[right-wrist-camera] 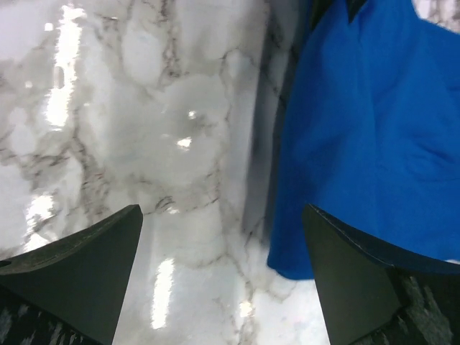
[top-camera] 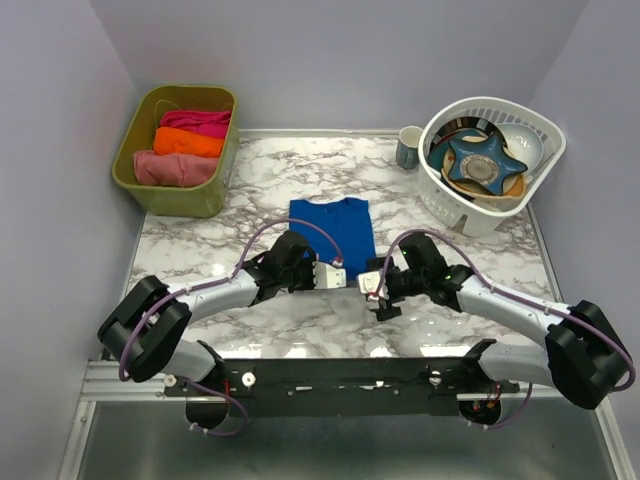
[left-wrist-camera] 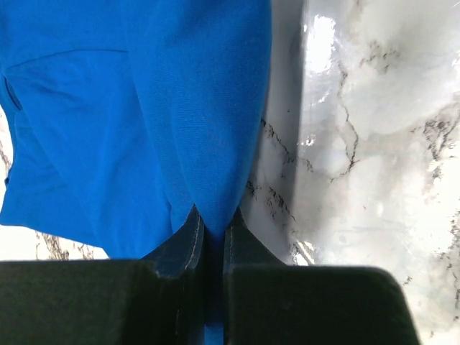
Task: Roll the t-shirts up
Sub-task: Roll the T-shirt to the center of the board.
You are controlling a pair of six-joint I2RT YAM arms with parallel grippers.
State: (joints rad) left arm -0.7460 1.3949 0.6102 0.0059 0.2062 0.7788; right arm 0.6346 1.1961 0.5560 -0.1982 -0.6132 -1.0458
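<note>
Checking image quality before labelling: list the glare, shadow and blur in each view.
Top external: even light, sharp, only a faint sheen on the marble table. Left wrist: bright glare patch on the marble at top, dark shadow band beside the t-shirt, left gripper close and soft-edged. Right wrist: glare streaks on the marble at left, shadow along the t-shirt edge, right gripper dark and nearly featureless.

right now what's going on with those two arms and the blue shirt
Two robot arms are working on a blue t-shirt lying on the marble table. The left claw is shut on a fold of the shirt at its near end. The right claw is wide open at the shirt's edge, holding nothing. The shirt is not yet rolled. A green bin at the far left holds rolled cloths.
</note>
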